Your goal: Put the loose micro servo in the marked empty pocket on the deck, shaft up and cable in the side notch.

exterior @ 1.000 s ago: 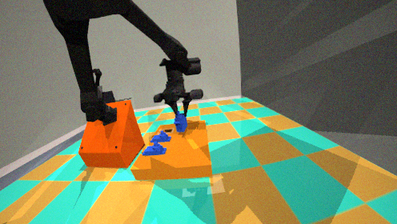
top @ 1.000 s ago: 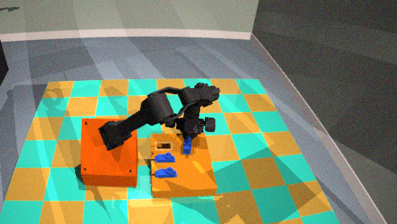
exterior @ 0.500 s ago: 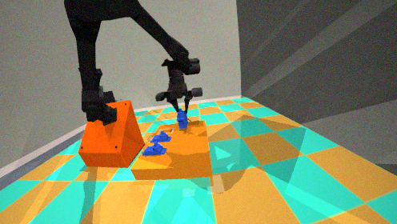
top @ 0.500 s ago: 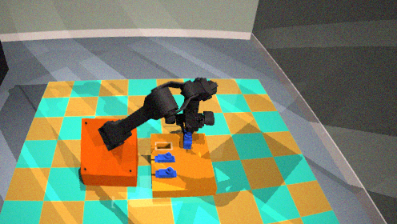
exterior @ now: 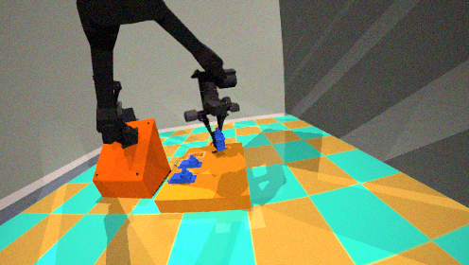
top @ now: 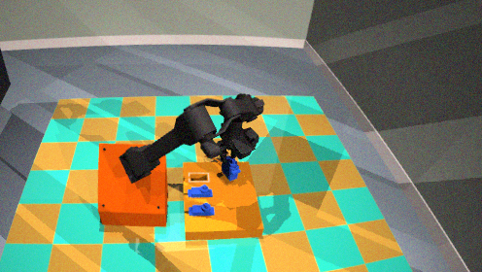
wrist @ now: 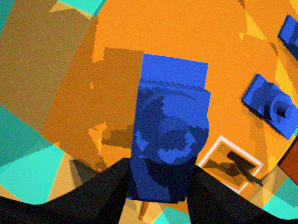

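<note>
The loose blue micro servo (top: 231, 170) (exterior: 219, 141) (wrist: 172, 115) is held between the fingers of my gripper (top: 228, 160) (exterior: 216, 133) (wrist: 158, 169), which is shut on it. The servo is above the orange deck (top: 238, 199) (exterior: 227, 172) (wrist: 175, 25), near its back edge. Its round shaft end faces the wrist camera; it looks tilted in the top and exterior views. The white-outlined empty pocket (top: 209, 178) (wrist: 241, 150) lies to the left of the servo in the top view, and lower right in the wrist view. A short brown piece, perhaps cable, shows beneath the servo in the wrist view.
Two blue servos sit in the deck in front of the pocket, the nearer-to-pocket one (top: 200, 192) (exterior: 191, 162) (wrist: 270, 104) and the farther one (top: 201, 210) (exterior: 182, 177) (wrist: 290, 36). An orange-red box (top: 131, 194) (exterior: 125, 170) stands left of the deck, under the arm's base.
</note>
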`<state>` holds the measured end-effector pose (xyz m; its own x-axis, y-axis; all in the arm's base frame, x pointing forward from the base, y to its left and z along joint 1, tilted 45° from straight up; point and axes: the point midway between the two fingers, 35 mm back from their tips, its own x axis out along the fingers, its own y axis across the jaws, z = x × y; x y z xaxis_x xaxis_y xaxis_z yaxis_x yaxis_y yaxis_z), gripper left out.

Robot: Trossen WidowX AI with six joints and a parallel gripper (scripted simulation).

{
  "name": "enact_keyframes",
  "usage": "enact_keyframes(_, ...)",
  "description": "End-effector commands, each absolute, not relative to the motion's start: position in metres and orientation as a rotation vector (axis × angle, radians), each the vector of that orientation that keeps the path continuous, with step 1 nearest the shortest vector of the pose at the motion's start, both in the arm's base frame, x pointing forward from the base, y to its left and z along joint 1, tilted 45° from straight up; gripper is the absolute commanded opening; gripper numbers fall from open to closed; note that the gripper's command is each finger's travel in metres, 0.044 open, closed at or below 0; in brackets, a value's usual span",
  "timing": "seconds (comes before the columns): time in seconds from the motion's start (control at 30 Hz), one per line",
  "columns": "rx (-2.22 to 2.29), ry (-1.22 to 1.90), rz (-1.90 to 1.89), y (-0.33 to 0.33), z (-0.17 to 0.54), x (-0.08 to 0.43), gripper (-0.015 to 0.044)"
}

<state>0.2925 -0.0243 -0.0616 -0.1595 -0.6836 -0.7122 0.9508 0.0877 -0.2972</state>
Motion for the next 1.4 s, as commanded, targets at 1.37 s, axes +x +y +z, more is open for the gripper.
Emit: enact_keyframes(1.37, -0.443, 1.568, -0.777, -0.0203, -0.0617, 0.2831, 0.0)
